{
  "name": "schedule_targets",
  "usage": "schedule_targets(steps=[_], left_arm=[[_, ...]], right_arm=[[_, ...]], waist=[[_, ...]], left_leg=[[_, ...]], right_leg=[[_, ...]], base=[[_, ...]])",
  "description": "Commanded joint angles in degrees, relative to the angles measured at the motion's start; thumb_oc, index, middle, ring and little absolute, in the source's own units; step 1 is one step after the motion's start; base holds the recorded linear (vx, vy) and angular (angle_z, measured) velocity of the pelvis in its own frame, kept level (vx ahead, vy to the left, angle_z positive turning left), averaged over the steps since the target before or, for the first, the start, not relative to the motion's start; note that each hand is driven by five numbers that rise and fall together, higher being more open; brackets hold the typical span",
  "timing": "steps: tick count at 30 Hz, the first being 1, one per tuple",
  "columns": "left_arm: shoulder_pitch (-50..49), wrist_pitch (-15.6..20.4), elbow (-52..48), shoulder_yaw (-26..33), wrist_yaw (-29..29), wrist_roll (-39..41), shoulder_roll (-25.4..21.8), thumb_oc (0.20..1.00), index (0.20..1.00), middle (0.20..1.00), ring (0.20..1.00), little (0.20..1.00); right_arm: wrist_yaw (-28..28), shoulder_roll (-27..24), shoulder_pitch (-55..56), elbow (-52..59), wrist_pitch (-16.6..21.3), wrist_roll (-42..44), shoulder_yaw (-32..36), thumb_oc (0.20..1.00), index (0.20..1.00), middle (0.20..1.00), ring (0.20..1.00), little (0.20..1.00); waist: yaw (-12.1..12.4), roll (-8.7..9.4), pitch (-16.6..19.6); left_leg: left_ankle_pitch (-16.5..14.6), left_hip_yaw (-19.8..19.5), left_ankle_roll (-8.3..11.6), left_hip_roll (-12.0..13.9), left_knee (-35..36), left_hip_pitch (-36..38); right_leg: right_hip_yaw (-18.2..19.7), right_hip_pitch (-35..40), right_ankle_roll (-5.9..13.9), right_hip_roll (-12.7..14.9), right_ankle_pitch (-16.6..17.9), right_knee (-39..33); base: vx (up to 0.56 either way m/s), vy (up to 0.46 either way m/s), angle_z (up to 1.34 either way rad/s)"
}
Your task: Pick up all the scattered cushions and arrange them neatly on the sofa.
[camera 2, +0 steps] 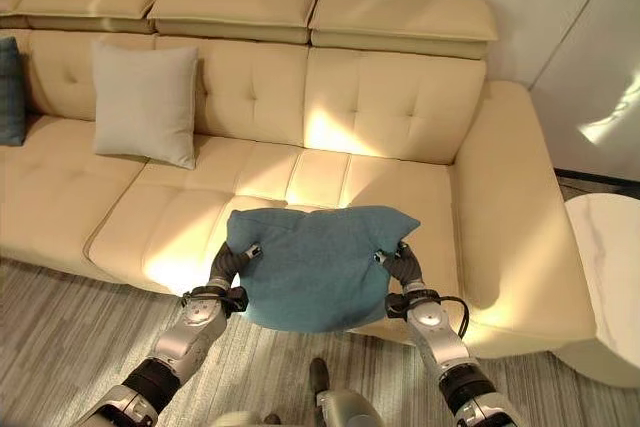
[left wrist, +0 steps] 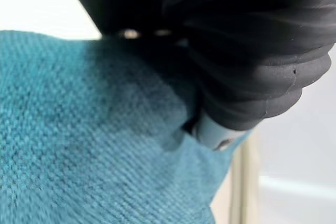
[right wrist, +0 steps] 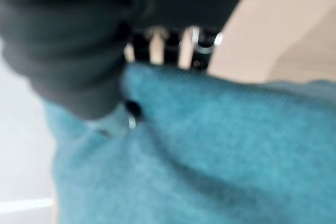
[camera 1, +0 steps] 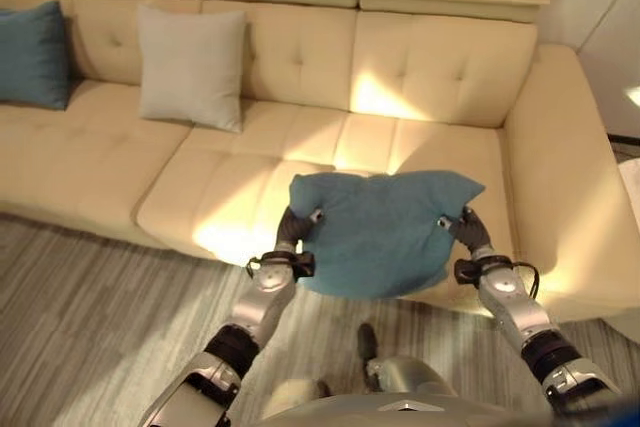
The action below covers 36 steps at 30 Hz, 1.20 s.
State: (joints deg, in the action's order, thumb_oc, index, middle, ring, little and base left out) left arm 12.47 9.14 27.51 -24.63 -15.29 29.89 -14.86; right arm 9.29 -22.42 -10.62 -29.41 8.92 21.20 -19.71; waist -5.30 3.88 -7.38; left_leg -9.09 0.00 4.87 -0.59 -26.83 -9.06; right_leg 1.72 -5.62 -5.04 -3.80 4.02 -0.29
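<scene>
I hold a teal cushion [camera 1: 380, 232] between both hands, just above the front edge of the beige sofa's [camera 1: 230, 187] right seat. My left hand [camera 1: 293, 230] grips its left side and my right hand [camera 1: 468, 230] its right side, each with the thumb on top and the fingers beneath. Up close, the left hand's thumb [left wrist: 215, 135] digs into the teal cloth [left wrist: 79, 145]. The right hand's fingers [right wrist: 157, 45] curl under the cushion's right edge [right wrist: 236, 156]. A light grey cushion [camera 1: 192, 67] leans upright against the backrest. A second teal cushion [camera 1: 32, 55] stands at the far left.
The sofa's right armrest [camera 1: 565, 177] runs along beside the held cushion. A white round table [camera 2: 605, 277] stands to the right of the sofa. Grey striped flooring [camera 1: 90, 317] lies in front of the seat.
</scene>
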Motion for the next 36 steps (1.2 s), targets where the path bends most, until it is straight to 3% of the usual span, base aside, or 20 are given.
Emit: schedule_targets(steps=[1, 2, 3, 4, 6, 10, 14, 15, 17, 20, 22, 26, 31, 36], left_arm=[[6.24, 4.26, -7.23, -4.76, 4.72, -0.65, 3.49, 0.2, 0.2, 0.2, 0.2, 0.2], [6.06, 4.08, -7.27, -5.23, 4.87, -1.43, 3.39, 0.2, 0.2, 0.2, 0.2, 0.2], [6.04, 4.08, -7.27, -5.24, 4.86, -1.44, 3.4, 0.2, 0.2, 0.2, 0.2, 0.2], [6.0, 4.02, -7.87, -5.09, 4.61, -1.63, 3.48, 0.2, 0.2, 0.2, 0.2, 0.2], [6.01, 4.19, -8.29, -4.81, 4.3, -1.75, 3.47, 0.2, 0.2, 0.2, 0.2, 0.2], [5.38, 4.31, -9.85, -4.34, 4.33, -2.02, 2.56, 0.2, 0.2, 0.2, 0.2, 0.2], [6.14, 4.53, -10.8, -3.66, 3.37, -1.91, 2.23, 0.2, 0.2, 0.2, 0.2, 0.2], [6.3, 4.36, -11.21, -3.0, 3.0, -1.83, 2.01, 0.2, 0.2, 0.2, 0.2, 0.2], [6.65, 4.66, -11.48, -2.75, 2.9, -1.94, 1.54, 0.2, 0.2, 0.2, 0.2, 0.2], [7.76, 4.87, -11.64, -2.35, 2.47, -2.47, 0.68, 0.2, 0.2, 0.2, 0.2, 0.2], [8.63, 5.36, -10.91, -1.92, 2.32, -2.69, 0.7, 0.2, 0.2, 0.2, 0.2, 0.2], [8.27, 5.12, -11.54, -1.29, 2.32, -3.05, 0.81, 0.2, 0.2, 0.2, 0.2, 0.2], [7.16, 4.81, -13.47, 0.82, 1.54, -2.22, 1.47, 0.2, 0.2, 0.2, 0.2, 0.2], [11.9, 4.83, -12.65, 1.68, -1.06, -3.43, 0.56, 0.2, 0.2, 0.2, 0.2, 0.2]], right_arm=[[-2.22, 2.45, -3.23, 6.95, 5.78, 1.14, 0.34, 0.2, 0.2, 0.2, 0.2, 0.2], [-2.17, 2.3, -2.91, 6.74, 5.83, 0.52, 0.41, 0.2, 0.2, 0.2, 0.2, 0.2], [-2.17, 2.3, -2.89, 6.74, 5.83, 0.51, 0.41, 0.2, 0.2, 0.2, 0.2, 0.2], [-1.71, 2.33, -3.12, 6.91, 5.76, -0.45, 0.15, 0.2, 0.2, 0.2, 0.2, 0.2], [-1.26, 2.68, -3.79, 6.09, 5.75, -0.66, -0.22, 0.2, 0.2, 0.2, 0.2, 0.2], [-1.86, 3.07, -4.01, 6.04, 5.44, -0.71, -0.04, 0.2, 0.2, 0.2, 0.2, 0.2], [-1.71, 3.73, -5.22, 5.97, 5.18, -0.76, -0.1, 0.2, 0.2, 0.2, 0.2, 0.2], [-1.52, 3.96, -6.32, 5.62, 4.78, -1.17, -0.01, 0.2, 0.2, 0.2, 0.2, 0.2], [-1.62, 4.13, -7.0, 5.37, 4.84, -1.25, -0.03, 0.2, 0.2, 0.2, 0.2, 0.2], [-1.36, 4.8, -8.28, 5.27, 4.8, -1.66, -0.1, 0.2, 0.2, 0.2, 0.2, 0.2], [-1.1, 4.94, -9.35, 4.2, 4.94, -1.91, 0.06, 0.2, 0.2, 0.2, 0.2, 0.2], [-1.43, 4.01, -8.13, 5.9, 4.76, -2.62, 0.82, 0.2, 0.2, 0.2, 0.2, 0.2], [-0.25, 1.69, -6.48, 10.44, 4.58, -5.37, 3.18, 0.2, 0.2, 0.2, 0.2, 0.2], [2.2, 1.27, -10.52, 12.22, 4.81, -6.74, 2.97, 0.2, 0.2, 0.2, 0.2, 0.2]], waist=[[-0.51, 0.6, 2.25], [-0.35, 0.06, 2.52], [-0.33, 0.12, 2.45], [0.68, -0.73, 1.96], [1.48, -1.08, 1.46], [1.82, -1.51, 2.27], [2.34, -1.41, 2.92], [2.87, -1.63, 3.37], [2.87, -1.67, 2.96], [2.59, -2.21, 2.26], [2.82, -2.46, 2.83], [1.96, -1.77, 2.81], [1.99, -1.92, 6.06], [1.6, -2.09, 6.95]], left_leg=[[8.16, 0.15, -0.76, -0.28, 15.11, 3.3], [10.41, 0.82, -1.08, 0.24, 20.96, 1.99], [10.54, 0.85, -1.09, 0.18, 21.26, 2.26], [14.04, -0.63, -0.66, -0.12, 24.46, -0.09], [15.62, -2.26, -0.09, -0.62, 24.6, -1.43], [13.8, -1.91, -1.11, -0.83, 25.29, 1.37], [11.44, 0.37, -3.02, -1.32, 24.02, 2.56], [10.32, 1.95, -3.89, -1.37, 23.86, 3.17], [9.89, 2.81, -4.52, -1.36, 24.06, 4.04], [9.38, 3.56, -4.93, -0.94, 24.66, 5.02], [8.42, 4.26, -4.55, -0.62, 25.53, 6.37], [7.07, 3.75, -3.85, -0.98, 24.69, 8.11], [9.57, 3.05, -2.67, 0.1, 31.36, 11.82], [9.76, 2.95, -1.53, 0.84, 31.83, 11.29]], right_leg=[[3.8, 2.86, 8.39, 2.27, -3.9, 3.65], [3.99, 3.56, 8.38, 1.6, -4.21, 3.24], [4.01, 3.69, 8.4, 1.66, -4.27, 3.22], [4.93, 4.57, 8.17, 0.51, -5.15, 3.72], [6.56, 5.38, 7.98, -0.31, -5.86, 4.23], [8.5, 6.33, 8.69, 0.32, -7.25, 5.3], [10.16, 6.43, 10.77, 2.32, -7.63, 7.16], [10.37, 5.81, 12.42, 3.4, -7.21, 8.88], [11.16, 3.78, 13.89, 3.89, -5.0, 13.22], [10.77, 0.19, 14.71, 4.48, -4.13, 17.41], [7.85, -1.13, 14.52, 7.4, -3.41, 10.47], [5.77, -0.24, 14.46, 9.0, -1.56, 4.34], [3.7, 6.21, 13.67, 7.99, -1.49, -3.5], [2.14, 7.1, 13.66, 7.56, -2.11, -4.71]], base=[[0.16, -0.034, -0.09], [0.17, -0.035, -0.15], [0.21, -0.013, -0.16], [0.15, 0.002, -0.05], [0.18, 0.015, -0.38], [0.19, 0.102, -0.83], [0.15, 0.133, -0.49], [0.1, 0.126, -0.45], [0.07, 0.111, -0.47], [0.01, 0.073, -0.33], [0.07, -0.012, -0.15], [0.09, -0.046, -0.13], [0.13, -0.097, 0.21], [0.02, -0.039, 0.16]])
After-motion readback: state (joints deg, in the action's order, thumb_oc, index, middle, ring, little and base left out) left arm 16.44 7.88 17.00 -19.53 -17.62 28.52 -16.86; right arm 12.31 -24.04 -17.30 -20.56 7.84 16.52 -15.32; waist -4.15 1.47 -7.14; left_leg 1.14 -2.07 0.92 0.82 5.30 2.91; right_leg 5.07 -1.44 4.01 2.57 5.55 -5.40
